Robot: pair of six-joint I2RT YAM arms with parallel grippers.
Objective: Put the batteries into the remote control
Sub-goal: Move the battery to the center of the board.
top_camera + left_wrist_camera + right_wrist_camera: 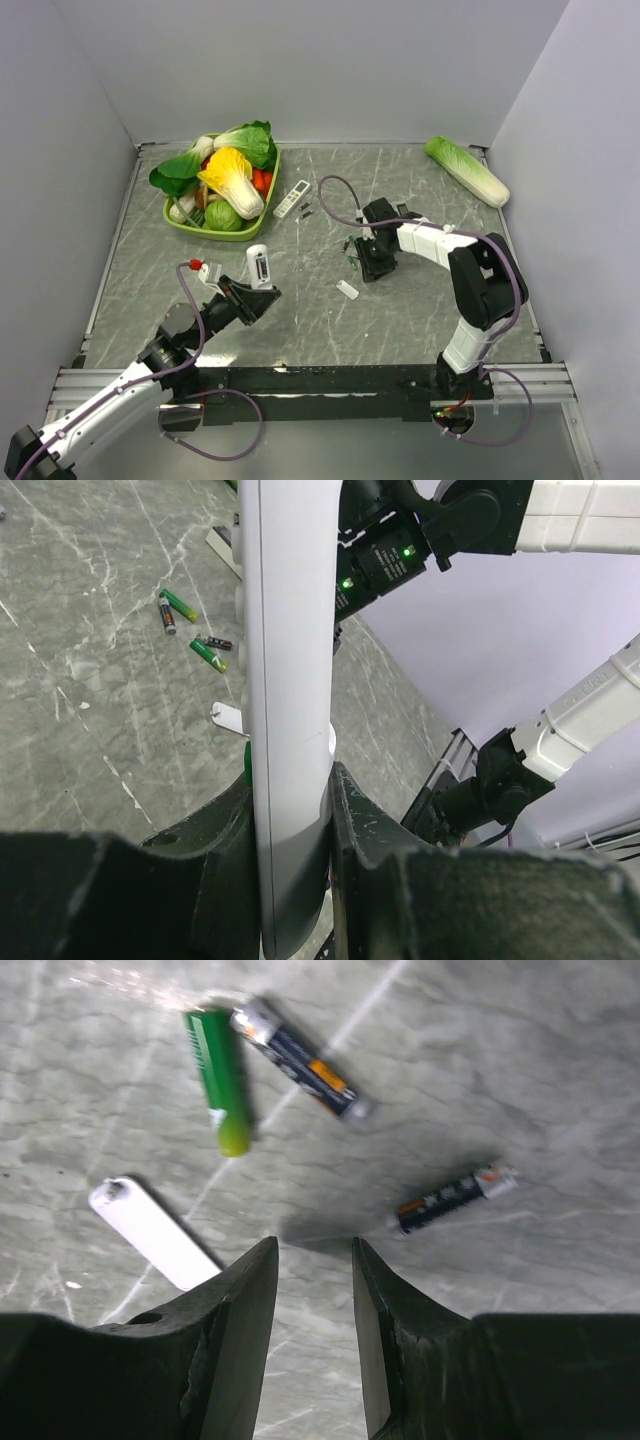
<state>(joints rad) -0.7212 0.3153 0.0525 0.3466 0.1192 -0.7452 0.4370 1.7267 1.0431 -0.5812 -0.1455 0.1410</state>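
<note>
My left gripper (258,294) is shut on the lower end of the white remote control (260,267) and holds it upright above the table. In the left wrist view the remote (290,660) stands edge-on between the fingers (355,820). My right gripper (369,266) is open and empty, low over the table. In the right wrist view its jaws (314,1250) stand apart just short of a green battery (218,1078) and two dark batteries (300,1060) (455,1198). The batteries also show in the left wrist view (208,655).
A small white cover piece (347,290) lies near the batteries, also in the right wrist view (150,1232). A white remote with grey buttons (292,198) lies by a green basket (178,224) of vegetables. A napa cabbage (467,170) lies at the far right.
</note>
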